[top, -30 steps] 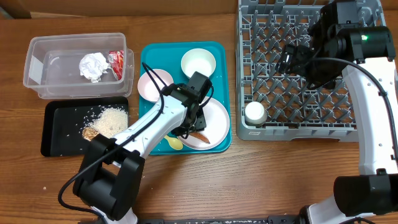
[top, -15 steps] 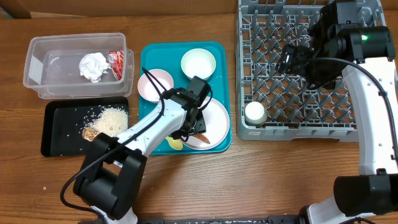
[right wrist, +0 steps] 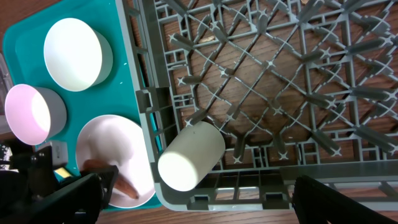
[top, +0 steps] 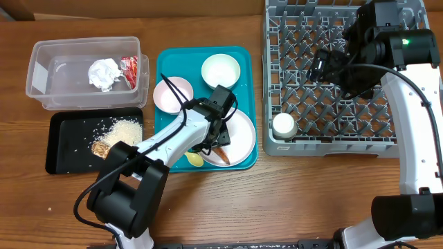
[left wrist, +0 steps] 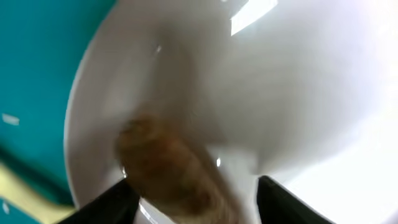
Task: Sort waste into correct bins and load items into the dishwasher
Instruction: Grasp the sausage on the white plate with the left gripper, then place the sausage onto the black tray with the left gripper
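Note:
My left gripper [top: 217, 144] is open and low over the round white plate [top: 239, 142], its fingers on either side of the brown sausage [left wrist: 171, 168] lying on it. The sausage also shows in the overhead view [top: 223, 153] and the right wrist view [right wrist: 118, 180]. Two bowls [top: 221, 70] [top: 171, 94] and the pale yellow spoon [top: 194, 160] sit on the teal tray [top: 163, 59]. The white cup [top: 284, 125] lies in the grey dish rack [top: 332, 138]. My right gripper [top: 325, 66] is open and empty above the rack. The napkin [top: 103, 73] and wrapper [top: 129, 67] lie in the clear tub [top: 41, 86]. Rice [top: 124, 130] and a brown lump [top: 101, 147] lie on the black tray [top: 62, 149].
The rack fills the right side of the wooden table, close against the teal tray's right edge. The tub and black tray stand at the left. A few rice grains lie scattered on the black tray and one on the table near the front left.
My left gripper has come down closer to the plate and now straddles the sausage. The right arm has not moved.

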